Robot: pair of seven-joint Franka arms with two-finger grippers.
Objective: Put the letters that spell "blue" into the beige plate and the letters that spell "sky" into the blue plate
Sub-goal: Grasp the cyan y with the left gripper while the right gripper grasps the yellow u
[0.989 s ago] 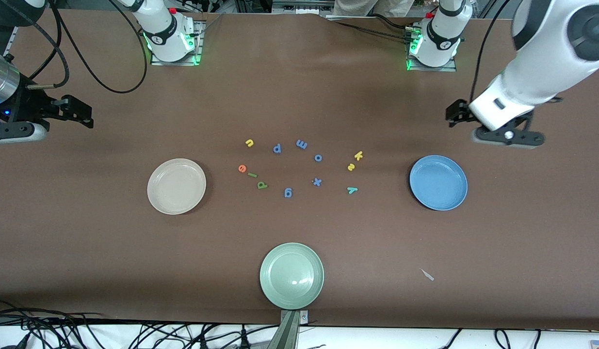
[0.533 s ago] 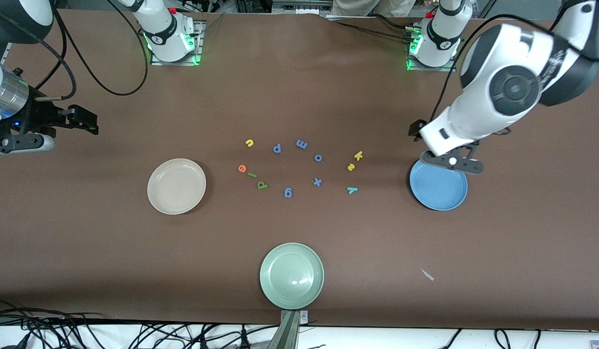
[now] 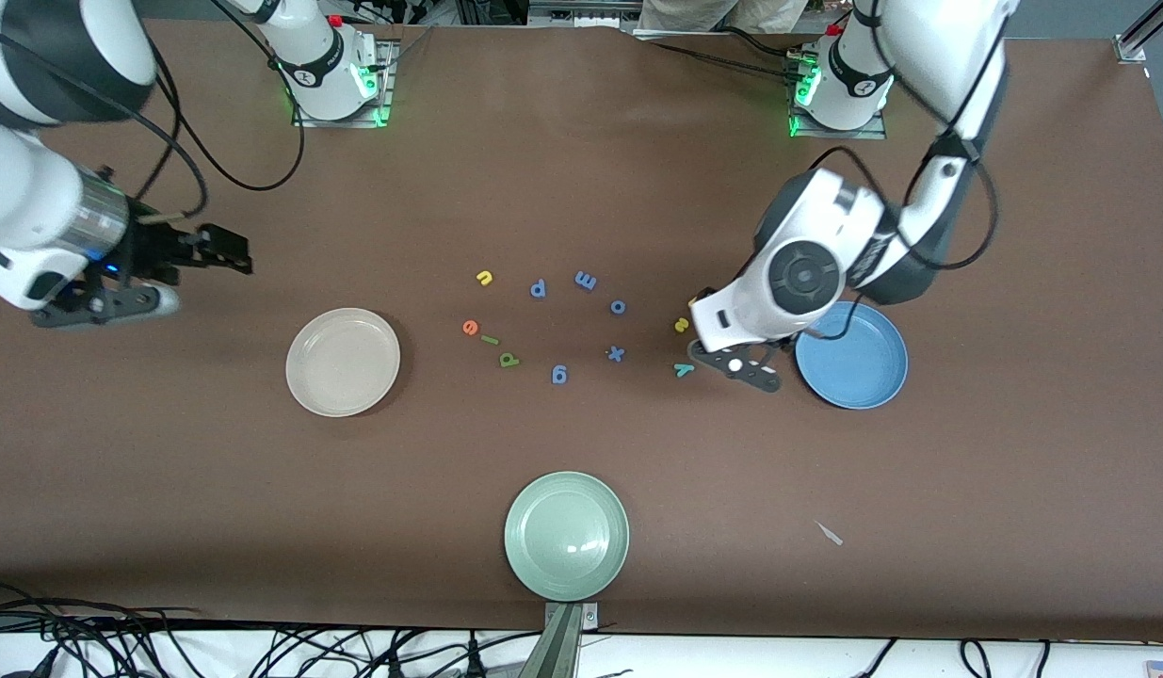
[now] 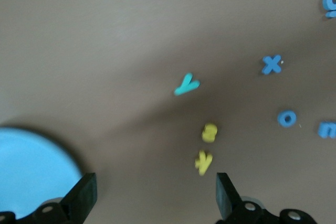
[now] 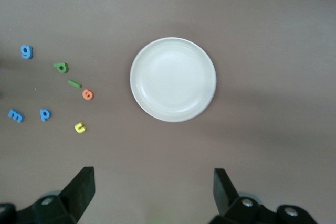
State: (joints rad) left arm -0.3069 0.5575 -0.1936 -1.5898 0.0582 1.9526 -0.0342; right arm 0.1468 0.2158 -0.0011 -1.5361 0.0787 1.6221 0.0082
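The yellow u (image 3: pixel 485 278), orange e (image 3: pixel 469 327), light green l (image 3: pixel 490 339) and olive b (image 3: pixel 508 360) lie beside the beige plate (image 3: pixel 343 362). The yellow s (image 3: pixel 681 325) and teal y (image 3: pixel 683 369) lie by the blue plate (image 3: pixel 851 355). The k (image 4: pixel 203 162) shows only in the left wrist view. My left gripper (image 3: pixel 736 363) hangs open and empty between these letters and the blue plate, with the k just off one fingertip (image 4: pixel 223 195). My right gripper (image 3: pixel 225 252) hovers open and empty toward the right arm's end, farther from the front camera than the beige plate (image 5: pixel 173 80).
Blue letters p (image 3: pixel 538 288), m (image 3: pixel 586 280), o (image 3: pixel 618 306), x (image 3: pixel 616 353) and g (image 3: pixel 559 374) lie between the two letter groups. A pale green plate (image 3: pixel 566 535) sits near the table's front edge. A small scrap (image 3: pixel 830 534) lies toward the left arm's end.
My left arm has swung in from the table's end, passed over the blue plate and come down by the s, k and y. My right gripper has drifted inward. Both stayed open.
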